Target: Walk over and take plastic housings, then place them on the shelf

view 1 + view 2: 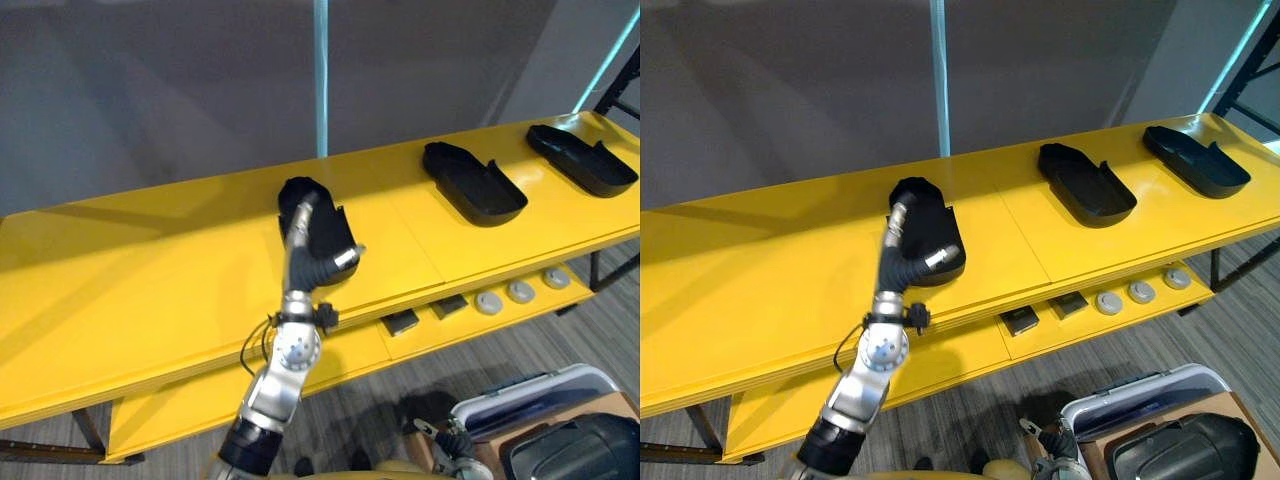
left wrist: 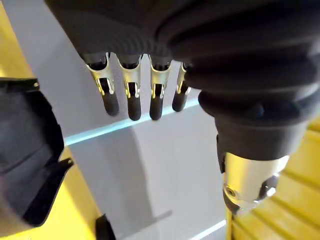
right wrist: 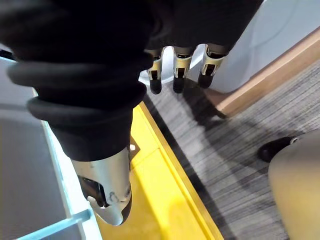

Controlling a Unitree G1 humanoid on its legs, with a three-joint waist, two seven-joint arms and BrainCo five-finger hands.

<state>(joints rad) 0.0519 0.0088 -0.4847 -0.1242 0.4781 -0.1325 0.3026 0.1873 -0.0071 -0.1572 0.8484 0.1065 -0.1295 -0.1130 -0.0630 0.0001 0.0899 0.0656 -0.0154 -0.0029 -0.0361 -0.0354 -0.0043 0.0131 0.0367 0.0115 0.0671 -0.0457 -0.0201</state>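
Observation:
Three black plastic housings lie on the yellow shelf top (image 1: 150,260): one at the middle left (image 1: 332,222), one further right (image 1: 472,183), one at the far right end (image 1: 582,160). My left hand (image 1: 312,258) reaches over the middle-left housing, fingers straight and thumb out to the side, curled round nothing. In the left wrist view those fingers (image 2: 132,92) hang free, with the housing (image 2: 25,150) lying beside them. My right hand (image 3: 175,30) hangs low beside the shelf edge (image 3: 160,190), its fingers (image 3: 179,75) straight over the carpet, holding nothing.
On the lower shelf level lie two small black blocks (image 1: 401,322) and three grey discs (image 1: 489,302). A light blue post (image 1: 321,75) rises behind the shelf against a grey wall. A silver-edged case (image 1: 530,398) sits on the floor at the lower right.

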